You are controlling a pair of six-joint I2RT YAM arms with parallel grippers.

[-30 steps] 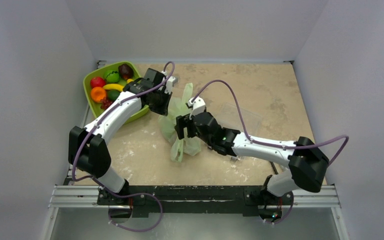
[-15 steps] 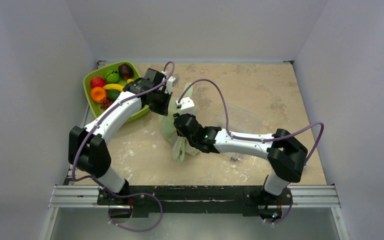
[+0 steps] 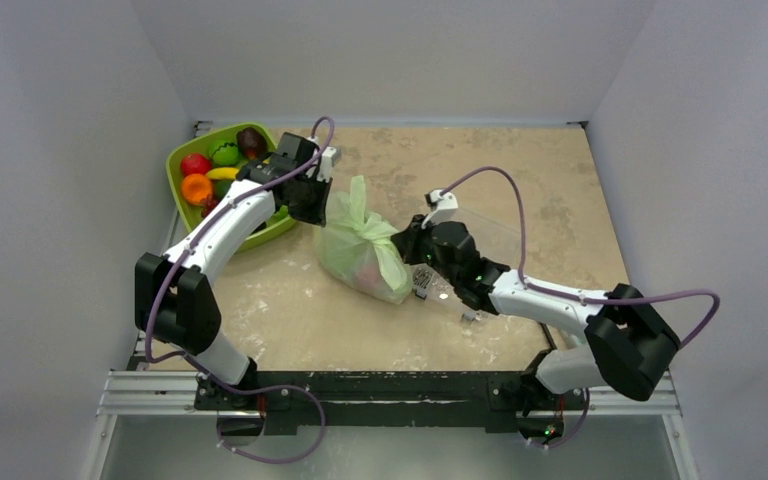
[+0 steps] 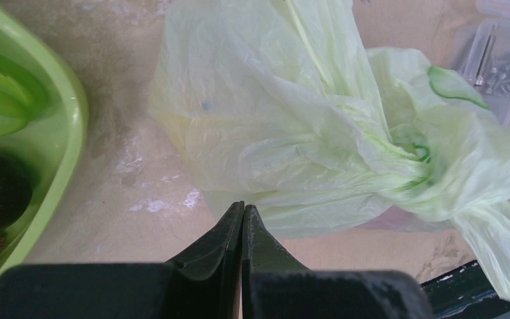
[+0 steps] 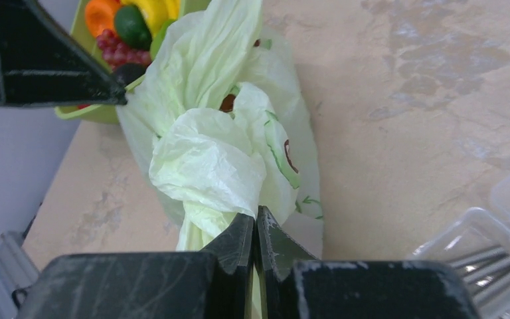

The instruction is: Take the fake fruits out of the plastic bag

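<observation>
Beige tabletop [image 3: 540,170], avocado-print plastic bag [image 3: 355,245], right tool [image 5: 255,216] pinching its knotted handles, left tool [image 4: 242,208] pressed together against bag

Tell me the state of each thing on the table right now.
plastic bag, neck twisted shut, lying down
left gripper, shut empty against the bag's edge
right gripper, shut on the bag's bunched neck
green bowl, upright, holding fruit
clear box, holds screws; lid state unclear
</observation>
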